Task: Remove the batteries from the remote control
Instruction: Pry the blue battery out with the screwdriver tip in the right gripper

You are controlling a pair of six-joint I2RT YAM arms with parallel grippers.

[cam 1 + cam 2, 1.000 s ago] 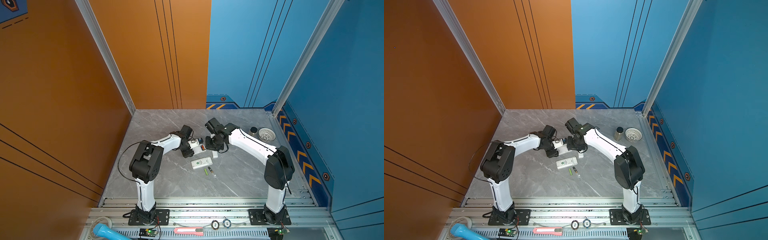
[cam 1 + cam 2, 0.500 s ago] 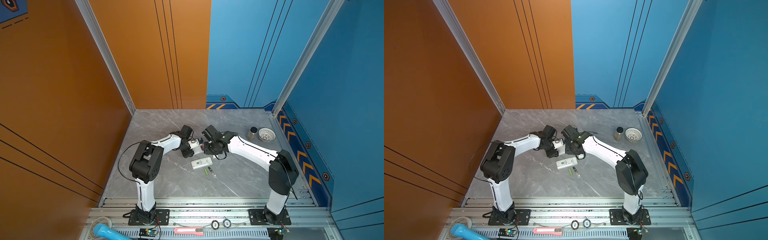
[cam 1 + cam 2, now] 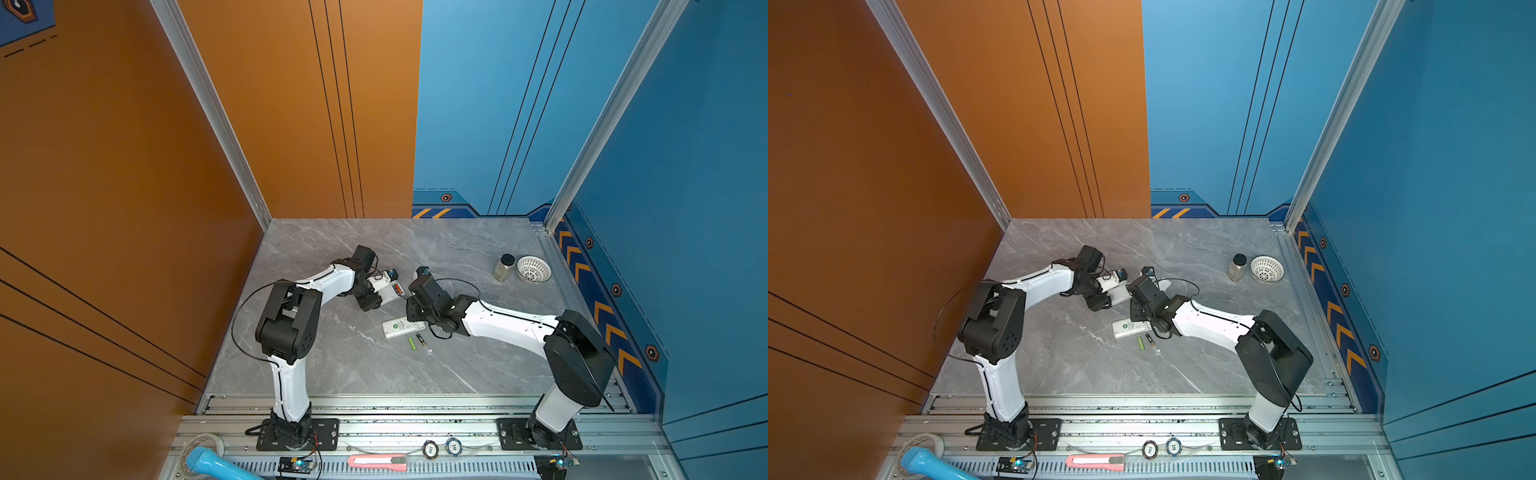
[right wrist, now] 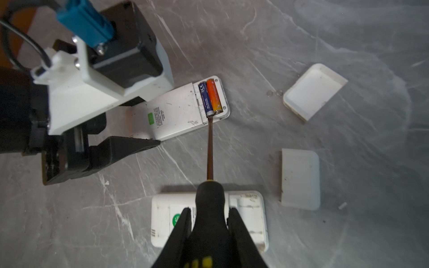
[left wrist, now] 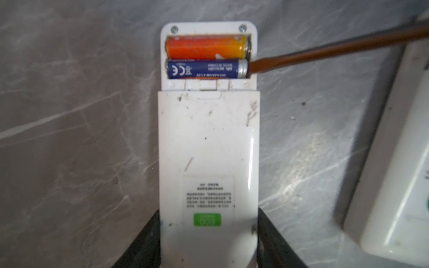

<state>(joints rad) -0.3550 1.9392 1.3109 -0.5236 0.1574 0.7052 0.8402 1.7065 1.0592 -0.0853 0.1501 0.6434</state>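
Gripping one remote (image 5: 206, 139) by its end with my left tool (image 5: 209, 212), I clench my right tool (image 4: 210, 210) on one screwdriver (image 4: 210, 150), its tip at the blue battery (image 5: 204, 69) beside the orange battery (image 5: 206, 47): two in the compartment. Two more, a green battery (image 3: 412, 343) and a black battery (image 3: 421, 339), lie on the tabletop (image 3: 353, 365) beside a second remote (image 3: 399, 327).

Bright, even light is coming down from overhead, washing the grey marble tabletop (image 3: 353, 374) and leaving only soft, faint shadows on it; both top views are looking sharp. A pale sheen is glinting off the aluminium rail (image 3: 415, 424) at the front. In the left wrist view a glare streak is running along the white remote control (image 5: 209, 143), and its near end is blurring. In the right wrist view the screwdriver (image 4: 210, 204) handle is going soft, while the picture's edges are smearing and bending.
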